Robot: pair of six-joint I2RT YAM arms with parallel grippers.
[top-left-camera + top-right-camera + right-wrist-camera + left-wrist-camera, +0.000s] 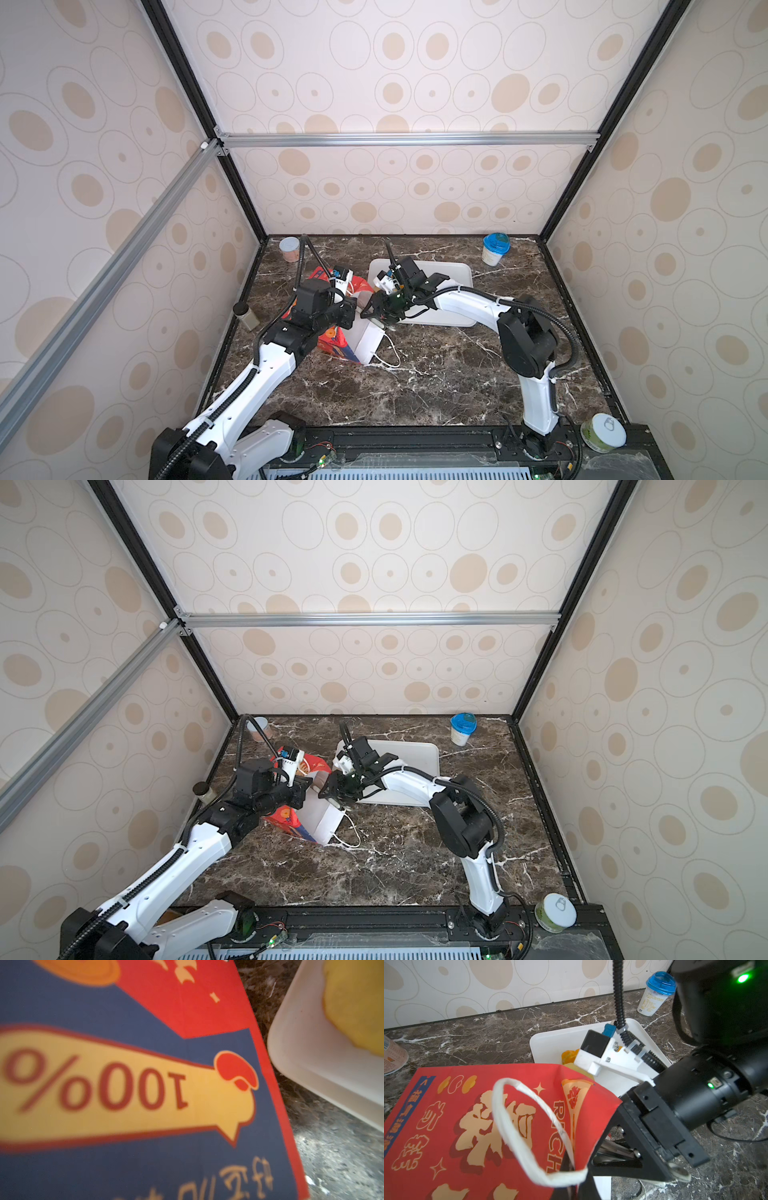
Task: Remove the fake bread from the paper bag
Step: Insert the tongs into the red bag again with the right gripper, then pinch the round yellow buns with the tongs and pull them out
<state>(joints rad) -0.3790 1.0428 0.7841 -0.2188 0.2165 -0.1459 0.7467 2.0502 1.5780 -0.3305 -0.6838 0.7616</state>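
**Grippers meet at the red bag's mouth**

We see the left gripper clamped on the paper bag rim. The right gripper reaches into the mouth beside it; we cannot tell its grip. Just behind it, yellow fake bread lies in the white tray.

Dark brown, white-veined marble tabletop. The red paper bag rested left of centre, its white-lined mouth facing right; a white tray lay just beside it, toward the back. A pink cup and a blue-lidded cup stood at the rear corners, and a black-capped jar at the left edge.
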